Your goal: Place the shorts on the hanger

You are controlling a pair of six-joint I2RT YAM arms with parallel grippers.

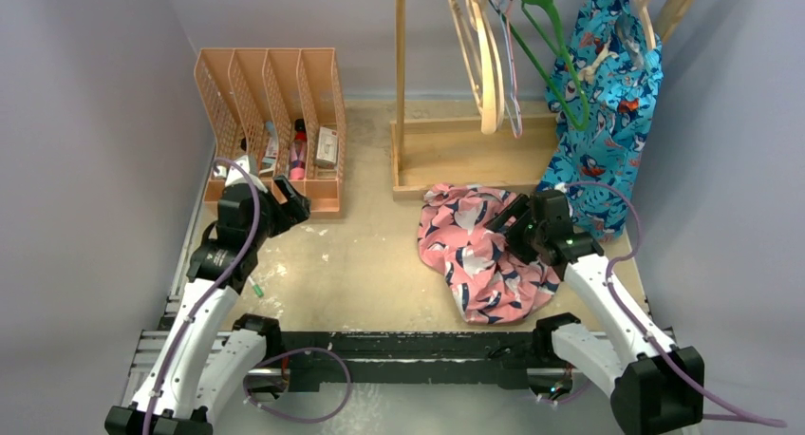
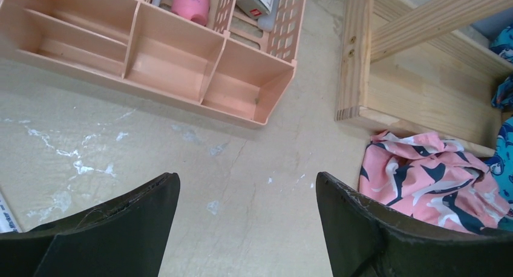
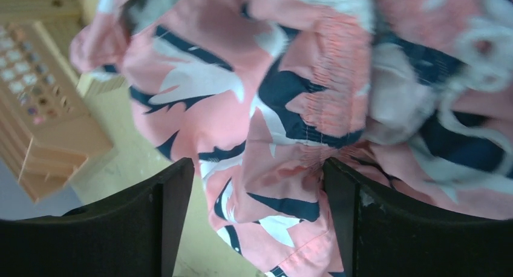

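Observation:
The pink shorts [image 1: 479,255] with navy-and-white print lie crumpled on the table right of centre, in front of the wooden rack base. They fill the right wrist view [image 3: 314,95] and show at the right edge of the left wrist view [image 2: 429,180]. My right gripper [image 1: 505,218] is open, low over the shorts, with fabric between its fingers [image 3: 151,222]. The green hanger [image 1: 551,60] hangs on the rack at the top, beside the blue garment. My left gripper [image 1: 296,207] is open and empty above bare table near the organizer; its fingers [image 2: 121,222] frame the tabletop.
A peach desk organizer [image 1: 275,112] with small items stands at the back left. A wooden rack [image 1: 465,155] holds pale wooden hangers [image 1: 486,65], a thin pink hanger and a bright blue printed garment [image 1: 608,103]. Grey walls close both sides.

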